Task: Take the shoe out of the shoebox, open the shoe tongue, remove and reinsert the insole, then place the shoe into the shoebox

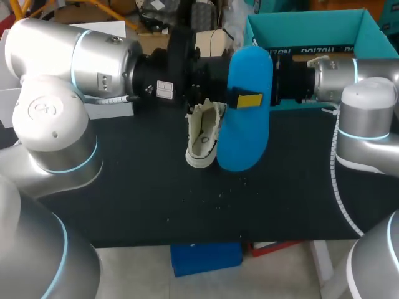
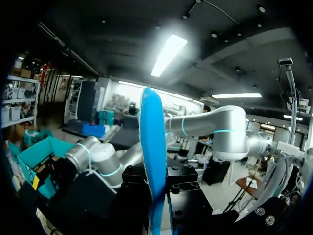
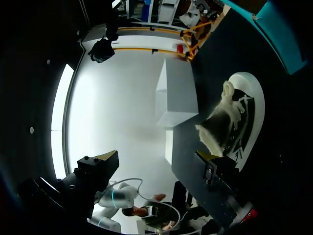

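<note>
Currently the left gripper (image 1: 245, 99) is clamped on the blue insole (image 1: 249, 140) and holds it raised above the worktop (image 1: 156, 187). The insole's broad face is turned up toward the head camera. One yellow-tipped finger (image 1: 250, 99) lies across that face about a third of the way down from the far end. In the left wrist view the insole shows edge-on, rising as a thin blue blade from between the gripper's black finger blocks.

The white shoe (image 1: 204, 138) rests on the worktop near its middle, somewhat toward the far edge. In the head view it lies just beside the insole and partly under its edge. Its opening is spread wide and the fuzzy tongue stands up out of it; the right wrist view shows the pale sole rim and dark markings on the side.

The right gripper (image 3: 156, 157) is released. Its two fingers stand far apart with nothing between them, and the shoe lies ahead of it, off to one finger's side. In the head view the right arm (image 1: 349, 81) comes in along the far edge, and its gripper is hidden behind the raised insole.

The teal shoebox (image 1: 262, 31) sits open at the far right corner of the worktop, behind the right arm. Small pale specks (image 1: 218, 194) are scattered on the worktop between the shoe and the near edge.
</note>
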Available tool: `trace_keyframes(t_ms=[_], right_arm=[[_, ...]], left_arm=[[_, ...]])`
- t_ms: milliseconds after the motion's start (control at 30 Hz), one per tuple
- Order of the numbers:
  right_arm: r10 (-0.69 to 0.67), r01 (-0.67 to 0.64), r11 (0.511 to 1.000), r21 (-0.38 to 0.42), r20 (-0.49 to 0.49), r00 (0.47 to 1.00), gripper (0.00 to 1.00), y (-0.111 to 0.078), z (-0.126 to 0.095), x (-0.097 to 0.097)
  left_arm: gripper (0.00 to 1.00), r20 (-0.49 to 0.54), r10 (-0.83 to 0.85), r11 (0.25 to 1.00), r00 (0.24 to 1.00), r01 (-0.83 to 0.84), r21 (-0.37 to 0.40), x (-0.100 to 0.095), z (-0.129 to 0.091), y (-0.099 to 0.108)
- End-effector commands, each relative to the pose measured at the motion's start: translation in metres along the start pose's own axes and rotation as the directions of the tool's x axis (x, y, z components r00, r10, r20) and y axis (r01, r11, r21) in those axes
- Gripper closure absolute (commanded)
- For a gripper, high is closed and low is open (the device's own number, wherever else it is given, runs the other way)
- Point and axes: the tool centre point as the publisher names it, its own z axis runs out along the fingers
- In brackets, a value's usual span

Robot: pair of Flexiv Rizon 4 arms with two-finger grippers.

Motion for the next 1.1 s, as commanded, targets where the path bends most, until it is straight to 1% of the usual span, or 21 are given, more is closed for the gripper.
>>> trace_keyframes(t_ms=[33, 67, 167, 233, 267, 300, 400, 433, 533, 1067, 1100], right_arm=[[0.000, 0.000, 1.000, -0.002, 0.000, 1.000, 0.00, 0.000, 0.001, -0.001], [0.000, 0.000, 1.000, -0.002, 0.000, 1.000, 0.00, 0.000, 0.001, -0.001], [0.000, 0.000, 1.000, -0.002, 0.000, 1.000, 0.00, 0.000, 0.001, -0.001], [0.000, 0.000, 1.000, -0.002, 0.000, 1.000, 0.00, 0.000, 0.001, -0.001], [0.000, 0.000, 1.000, -0.002, 0.000, 1.000, 0.00, 0.000, 0.001, -0.001], [0.000, 0.000, 1.000, -0.002, 0.000, 1.000, 0.00, 0.000, 0.001, -0.001], [0.000, 0.000, 1.000, -0.002, 0.000, 1.000, 0.00, 0.000, 0.001, -0.001], [0.000, 0.000, 1.000, -0.002, 0.000, 1.000, 0.00, 0.000, 0.001, -0.001], [0.000, 0.000, 1.000, -0.002, 0.000, 1.000, 0.00, 0.000, 0.001, -0.001], [0.000, 0.000, 1.000, -0.002, 0.000, 1.000, 0.00, 0.000, 0.001, -0.001], [0.000, 0.000, 1.000, -0.002, 0.000, 1.000, 0.00, 0.000, 0.001, -0.001]], left_arm=[[1.00, 0.026, 0.085, 0.995, 0.996, -0.086, 0.053, -0.003, 0.003, 0.037], [1.00, 0.037, 0.114, 0.990, 0.993, -0.117, 0.081, -0.004, 0.001, 0.045], [1.00, 0.061, 0.187, 0.974, 0.981, -0.193, 0.122, -0.008, -0.006, 0.065], [1.00, 0.066, 0.222, 0.964, 0.973, -0.229, 0.134, -0.010, -0.010, 0.074], [1.00, 0.068, 0.245, 0.960, 0.967, -0.252, 0.123, -0.010, -0.011, 0.077], [1.00, 0.058, 0.256, 0.956, 0.965, -0.261, 0.131, -0.012, -0.013, 0.080], [1.00, 0.083, 0.315, 0.947, 0.945, -0.319, 0.042, -0.017, -0.017, 0.091], [1.00, 0.100, 0.338, 0.941, 0.936, -0.337, -0.022, -0.021, -0.020, 0.096], [1.00, 0.107, 0.371, 0.922, 0.922, -0.353, -0.156, -0.030, -0.025, 0.108], [1.00, 0.107, 0.371, 0.922, 0.922, -0.353, -0.156, -0.030, -0.025, 0.108], [1.00, 0.101, 0.508, 0.851, 0.855, -0.480, -0.216, -0.024, -0.018, 0.111]])
